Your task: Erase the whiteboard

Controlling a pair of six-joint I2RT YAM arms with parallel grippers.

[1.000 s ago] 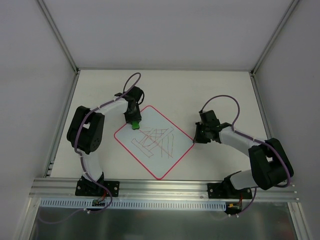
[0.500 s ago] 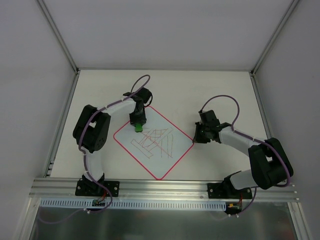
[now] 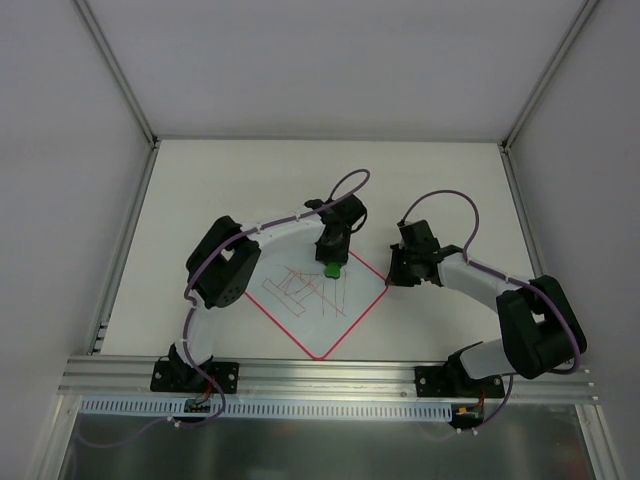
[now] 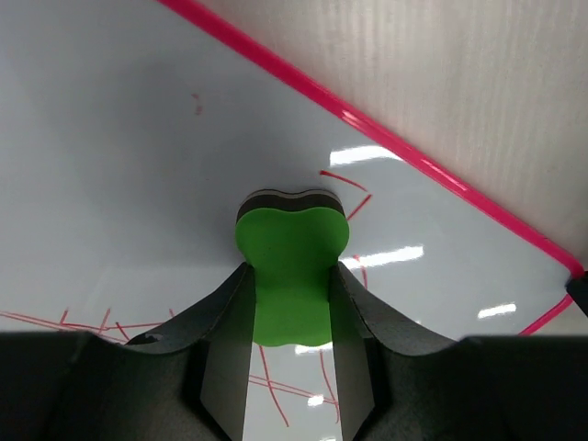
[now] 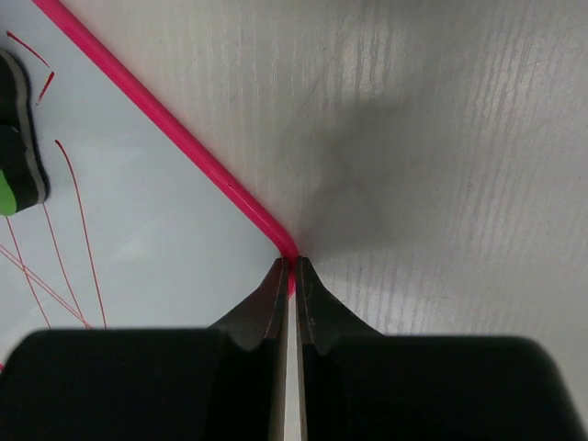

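Observation:
The whiteboard point(image 3: 325, 330) lies turned like a diamond on the table, with a red border and red and dark scribbles point(image 3: 300, 288) across its middle. My left gripper point(image 3: 332, 262) is shut on a green eraser point(image 3: 331, 269), which presses on the board close to its upper right edge. From the left wrist, the eraser point(image 4: 292, 262) sits between my left gripper's point(image 4: 290, 268) black fingers over the pale whiteboard point(image 4: 119, 156). My right gripper point(image 3: 391, 277) is shut, with its tips on the board's right corner. In the right wrist view, that gripper point(image 5: 292, 265) meets the red border point(image 5: 184, 138).
The table surface point(image 3: 440, 190) is pale and enclosed by white walls with metal posts. An aluminium rail point(image 3: 330, 375) runs along the near edge and carries both arm bases. Purple cables loop above each wrist.
My left gripper has swept the eraser rightward across the upper part of the board, from near the left side to near the upper right edge. The right arm has stayed put.

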